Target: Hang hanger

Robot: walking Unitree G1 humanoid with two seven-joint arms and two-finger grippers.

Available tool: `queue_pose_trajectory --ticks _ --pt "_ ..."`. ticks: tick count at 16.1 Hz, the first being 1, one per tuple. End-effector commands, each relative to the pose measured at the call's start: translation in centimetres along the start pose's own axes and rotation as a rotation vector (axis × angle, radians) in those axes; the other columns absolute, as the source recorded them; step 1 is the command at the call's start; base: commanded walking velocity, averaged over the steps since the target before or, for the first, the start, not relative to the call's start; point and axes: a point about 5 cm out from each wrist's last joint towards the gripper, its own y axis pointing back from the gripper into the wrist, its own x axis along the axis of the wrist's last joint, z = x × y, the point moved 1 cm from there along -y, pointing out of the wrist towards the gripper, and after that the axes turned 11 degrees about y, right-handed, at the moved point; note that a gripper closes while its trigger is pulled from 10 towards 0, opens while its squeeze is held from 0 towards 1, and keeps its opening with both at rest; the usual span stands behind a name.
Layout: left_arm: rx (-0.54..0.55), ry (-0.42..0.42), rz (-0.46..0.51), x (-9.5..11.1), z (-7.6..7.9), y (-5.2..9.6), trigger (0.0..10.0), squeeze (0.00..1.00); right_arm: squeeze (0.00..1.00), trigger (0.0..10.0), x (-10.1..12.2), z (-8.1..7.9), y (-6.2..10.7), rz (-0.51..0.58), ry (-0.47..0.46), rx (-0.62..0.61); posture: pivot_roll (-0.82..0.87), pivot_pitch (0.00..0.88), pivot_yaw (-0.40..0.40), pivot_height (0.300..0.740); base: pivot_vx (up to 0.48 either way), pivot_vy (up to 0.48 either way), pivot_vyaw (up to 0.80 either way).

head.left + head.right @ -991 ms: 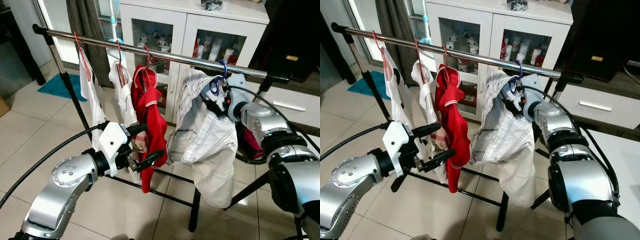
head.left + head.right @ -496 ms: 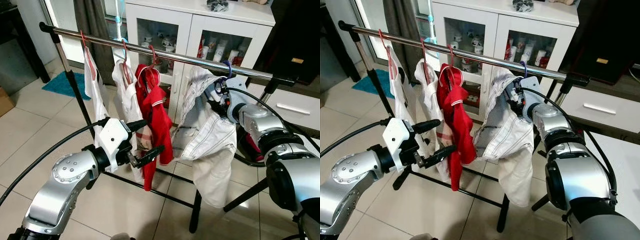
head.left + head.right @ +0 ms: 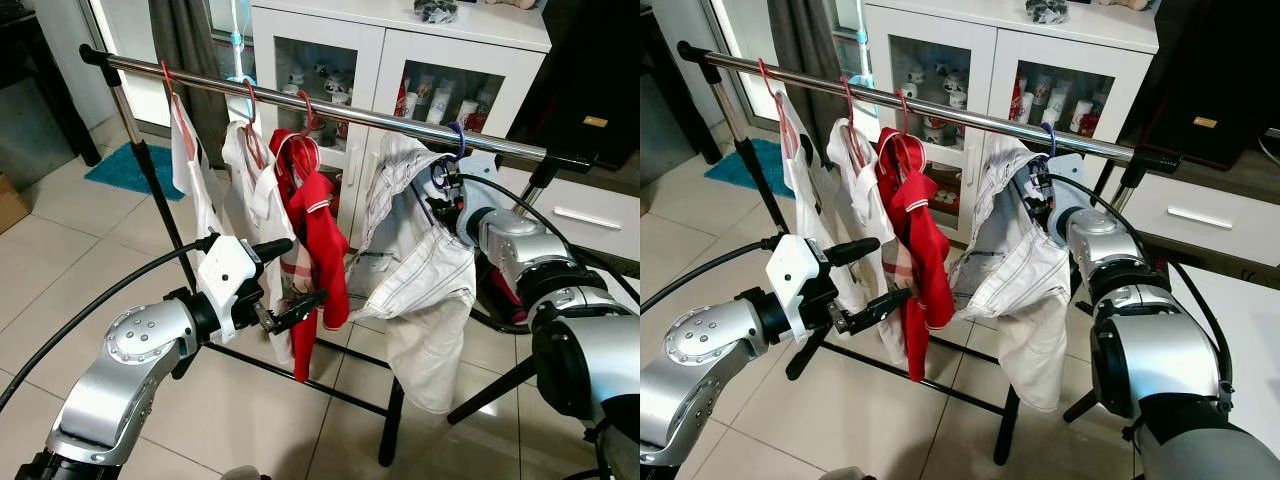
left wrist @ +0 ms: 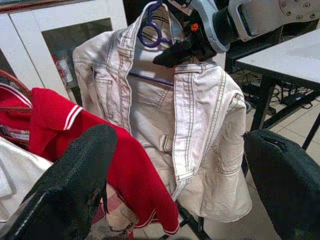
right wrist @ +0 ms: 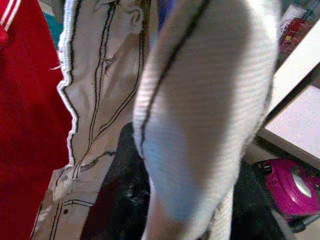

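The purple hanger [image 3: 452, 140] carrying a pale denim jacket [image 3: 415, 270] hooks over the metal rail [image 3: 330, 110] beside a red shirt [image 3: 318, 245], with the right end effector [image 4: 180, 50] open around the jacket's collar while the left end effector [image 3: 282, 280] hovers open near the red shirt.

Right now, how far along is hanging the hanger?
Nearly done: the purple hanger with the pale jacket already hooks over the rail. The right claw is at the jacket's collar. Left to do: pull back. The left claw hangs open, holding nothing.
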Motion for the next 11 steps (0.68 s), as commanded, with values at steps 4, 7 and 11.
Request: queue_pose_trajectory --ticks 4,7,11 --pt "0.001 -0.015 -0.006 0.03 0.06 -0.11 10.0 0.96 0.00 0.0 -0.30 -0.22 -0.06 -0.018 -0.025 0.009 0.04 0.000 -0.048 0.740 0.000 0.000 0.00" --pt "0.001 -0.015 -0.005 0.04 0.05 -0.14 10.0 0.96 0.00 0.0 -0.21 -0.34 -0.08 -0.015 -0.024 0.018 0.04 0.000 -0.047 0.740 0.000 0.000 0.00" --pt "0.001 -0.015 -0.003 0.04 0.03 -0.26 10.0 0.96 0.00 0.0 -0.13 -0.31 -0.08 -0.012 -0.021 0.020 0.04 0.000 -0.050 0.740 0.000 0.000 0.00"
